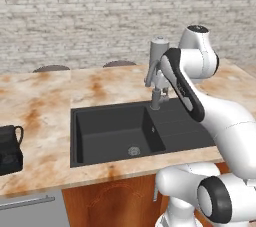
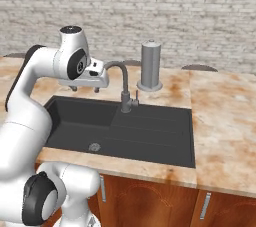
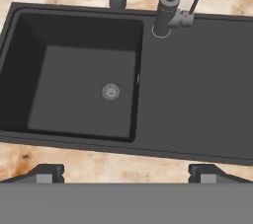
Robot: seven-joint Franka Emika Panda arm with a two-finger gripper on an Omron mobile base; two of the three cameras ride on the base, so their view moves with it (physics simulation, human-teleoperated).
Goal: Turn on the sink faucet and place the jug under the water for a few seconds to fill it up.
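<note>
Jug: I count one small black boxy jug (image 1: 10,148), bench's nine o'clock edge.
Faucet: one grey metal gooseneck faucet (image 2: 123,87).
Basin: one matte black sink (image 3: 81,92).
Gripper (image 3: 126,172): spread, holding nothing.

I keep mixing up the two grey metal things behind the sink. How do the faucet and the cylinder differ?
The sink faucet is thin, with an arched spout and a small side lever; the cylinder is thick, straight and plain. The faucet stands on the sink's rim, the cylinder on the counter behind. Both are upright.
</note>
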